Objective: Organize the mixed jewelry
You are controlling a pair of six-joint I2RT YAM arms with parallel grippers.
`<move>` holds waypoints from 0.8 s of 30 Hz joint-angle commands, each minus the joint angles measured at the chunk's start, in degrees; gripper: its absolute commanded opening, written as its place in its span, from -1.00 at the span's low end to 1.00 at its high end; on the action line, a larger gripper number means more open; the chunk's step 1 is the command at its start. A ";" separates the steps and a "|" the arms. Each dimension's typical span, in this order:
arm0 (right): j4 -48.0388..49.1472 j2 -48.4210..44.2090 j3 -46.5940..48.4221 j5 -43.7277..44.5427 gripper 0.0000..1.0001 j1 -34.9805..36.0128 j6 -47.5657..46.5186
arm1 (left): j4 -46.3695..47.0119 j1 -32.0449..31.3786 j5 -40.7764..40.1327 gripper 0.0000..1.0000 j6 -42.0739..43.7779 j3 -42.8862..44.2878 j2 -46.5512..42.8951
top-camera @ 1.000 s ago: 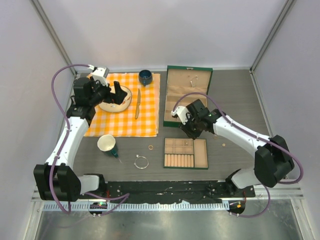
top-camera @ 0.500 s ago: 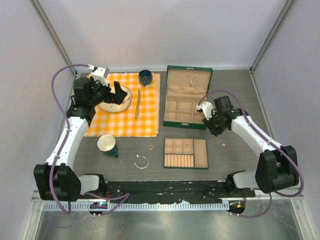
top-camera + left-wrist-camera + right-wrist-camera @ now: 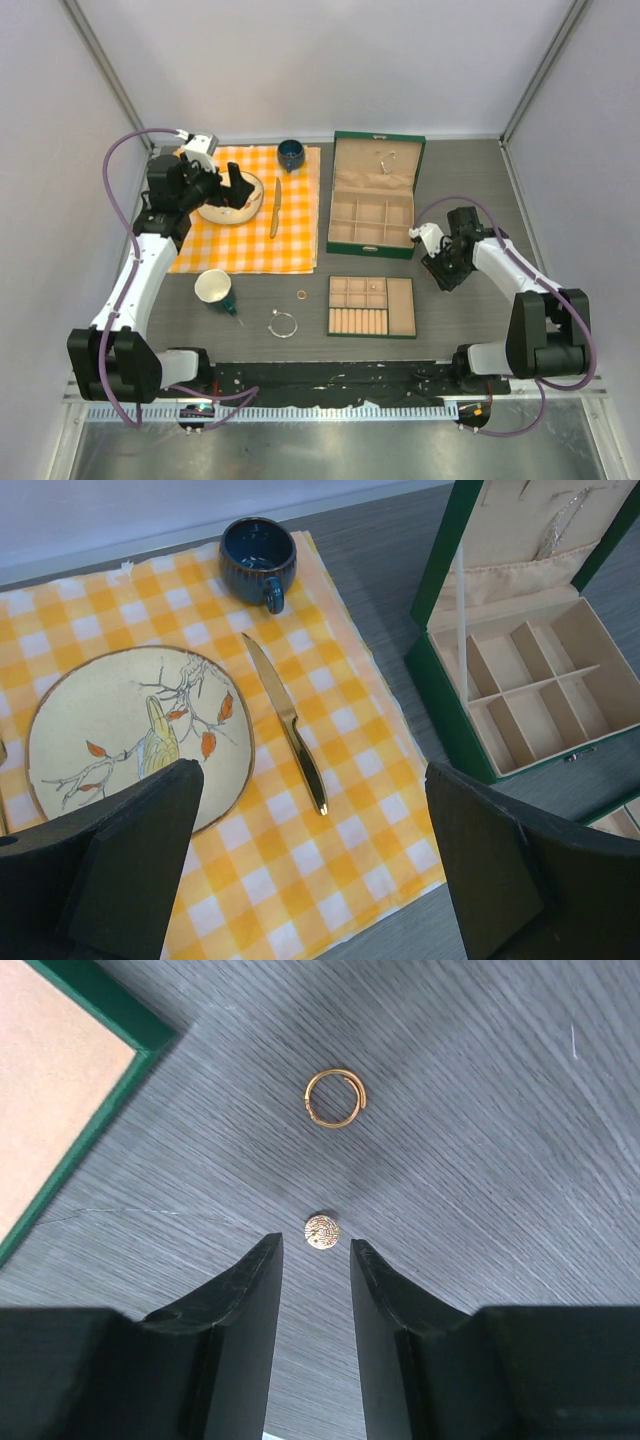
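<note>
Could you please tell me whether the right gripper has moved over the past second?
Yes. The right gripper swung rightward, from in front of the green box to beyond its right side.

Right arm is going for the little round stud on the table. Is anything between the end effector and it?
Nothing visible. The stud lies on the table just ahead of the right end effector, in line with its open gap. The gold ring lies beyond the stud, apart from it.
</note>
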 commanded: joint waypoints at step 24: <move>3.32 6.11 -1.00 -2.64 -0.21 -5.15 -4.33 | 1.68 -0.03 -0.65 0.99 1.40 -0.19 -0.56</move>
